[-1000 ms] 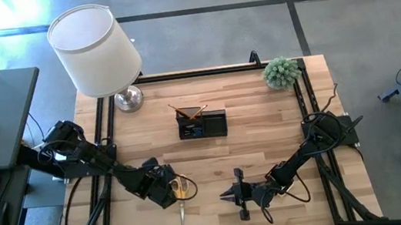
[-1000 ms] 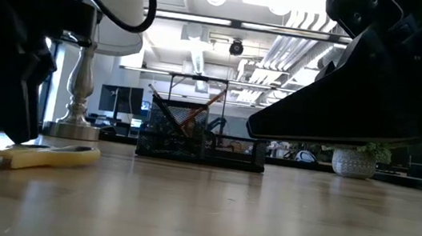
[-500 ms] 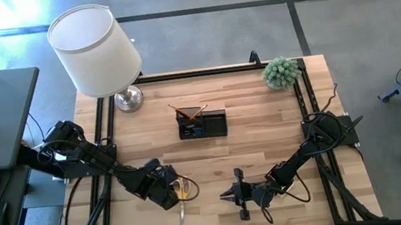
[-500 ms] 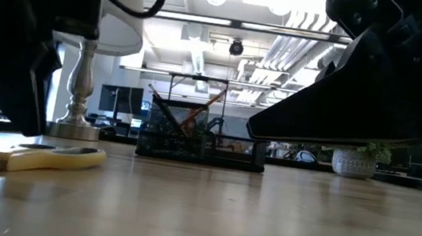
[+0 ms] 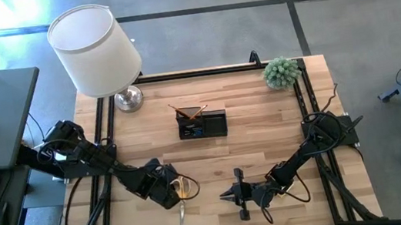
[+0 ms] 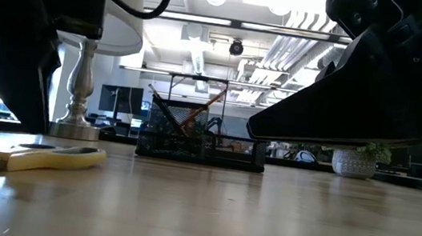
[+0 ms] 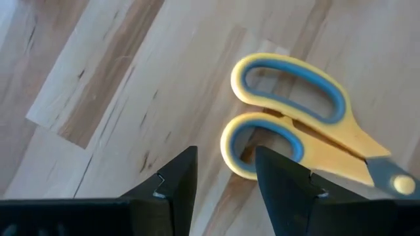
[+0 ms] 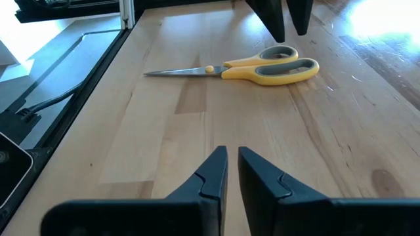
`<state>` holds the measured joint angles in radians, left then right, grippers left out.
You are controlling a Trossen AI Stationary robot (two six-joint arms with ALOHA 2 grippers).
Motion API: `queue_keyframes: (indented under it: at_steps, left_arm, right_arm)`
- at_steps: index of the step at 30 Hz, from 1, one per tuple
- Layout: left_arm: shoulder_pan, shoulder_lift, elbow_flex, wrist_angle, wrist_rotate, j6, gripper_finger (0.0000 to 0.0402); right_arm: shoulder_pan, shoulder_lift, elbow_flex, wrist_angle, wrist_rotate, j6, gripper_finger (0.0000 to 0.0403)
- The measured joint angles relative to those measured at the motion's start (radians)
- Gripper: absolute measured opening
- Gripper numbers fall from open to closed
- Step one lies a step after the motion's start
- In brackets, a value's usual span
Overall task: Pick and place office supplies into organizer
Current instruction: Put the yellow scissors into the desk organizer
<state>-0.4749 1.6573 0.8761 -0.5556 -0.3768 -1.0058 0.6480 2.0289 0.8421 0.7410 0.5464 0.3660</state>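
The yellow-handled scissors (image 5: pixel 182 192) lie flat on the wooden table near its near edge, handles toward the far edge, blades toward the near one. They also show in the low view (image 6: pixel 29 156) and the right wrist view (image 8: pixel 262 67). My left gripper (image 5: pixel 170 189) hovers open just over the handle loops (image 7: pixel 289 124), fingers pointing down, and I see no touch. My right gripper (image 5: pixel 228 195) is shut and waits low to the right of the scissors, pointing at them (image 8: pixel 232 169). The black organizer (image 5: pixel 202 123) stands mid-table with pencils (image 5: pixel 189 112) sticking up in it.
A white-shaded lamp (image 5: pixel 95 49) stands on its metal base (image 5: pixel 129 98) at the far left corner. A small green plant (image 5: pixel 281 71) sits at the far right corner. Bare wood (image 5: pixel 265 135) lies between the organizer and the grippers. A black frame (image 5: pixel 304 106) edges the table.
My left gripper has risen a little above the scissors' handles and edged toward the table's right. The scissors have shifted slightly on the table and stay flat. My right arm has kept still.
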Motion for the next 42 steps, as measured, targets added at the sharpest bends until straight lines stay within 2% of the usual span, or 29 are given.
queue_keyframes:
  at_steps: [16,42]
  left_arm:
    - [0.043,0.069,0.002,0.008,0.08,-0.028,0.0143]
    - [0.048,0.074,0.003,0.014,0.051,-0.012,0.0143]
  right_arm:
    - [0.0,0.0,0.0,-0.003,0.0,0.004,0.0032]
    - [0.0,0.0,0.0,-0.004,0.0,0.003,0.0032]
